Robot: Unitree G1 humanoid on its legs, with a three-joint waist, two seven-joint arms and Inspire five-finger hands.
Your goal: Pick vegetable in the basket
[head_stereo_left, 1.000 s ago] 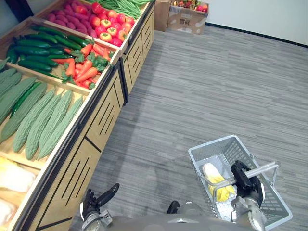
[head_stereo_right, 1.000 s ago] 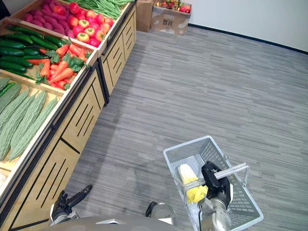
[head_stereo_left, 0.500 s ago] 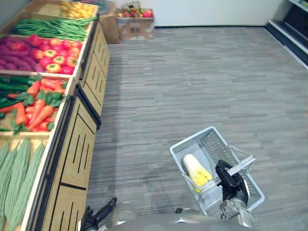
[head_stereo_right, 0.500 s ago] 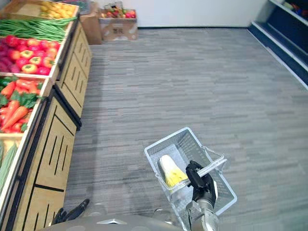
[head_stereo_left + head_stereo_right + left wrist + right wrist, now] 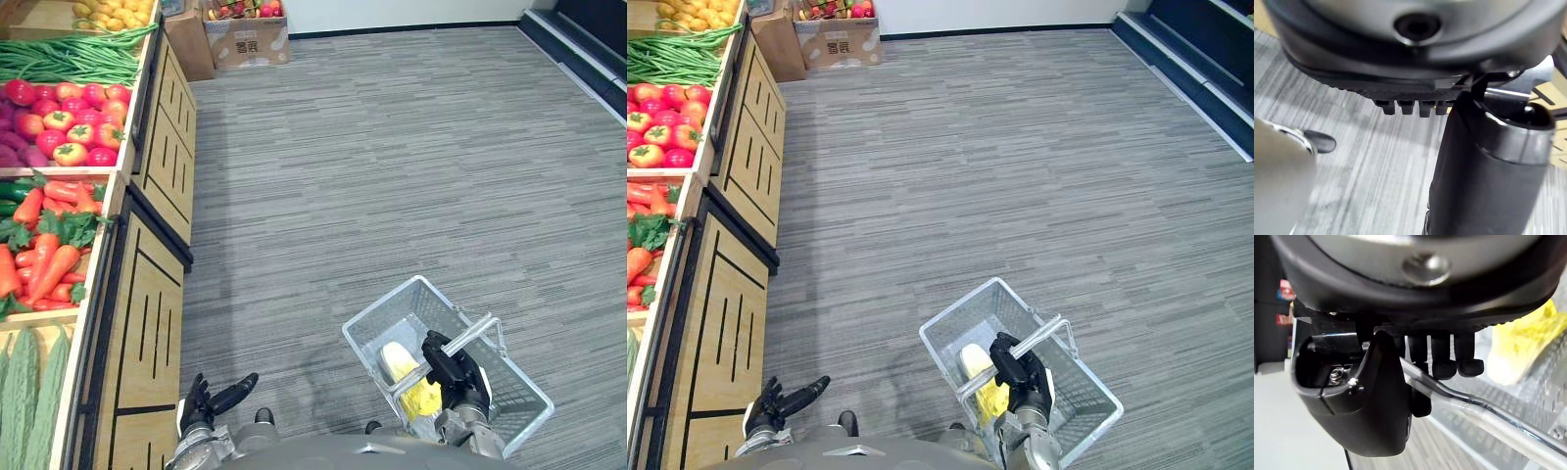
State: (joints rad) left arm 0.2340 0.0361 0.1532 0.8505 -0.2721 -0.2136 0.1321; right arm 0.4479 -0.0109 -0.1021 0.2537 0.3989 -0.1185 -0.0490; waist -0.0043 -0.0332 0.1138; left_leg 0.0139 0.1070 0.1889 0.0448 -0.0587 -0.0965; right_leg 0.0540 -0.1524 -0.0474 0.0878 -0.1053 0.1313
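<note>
leafy vegetable [image 5: 400, 360], in basket [image 5: 392, 318] beneath right robot hand [image 5: 449, 364] clenched round handle [image 5: 477, 330]: likely light, soft; take mid-body.

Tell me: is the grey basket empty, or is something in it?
Not empty. One pale, yellow-leaved vegetable lies inside the basket, which the right hand holds by its handle.

Silver-grey mesh basket [image 5: 514, 401], yellow and whitish, perhaps leafy vegetable [image 5: 404, 367], grey striped carpet [image 5: 392, 176].
</note>
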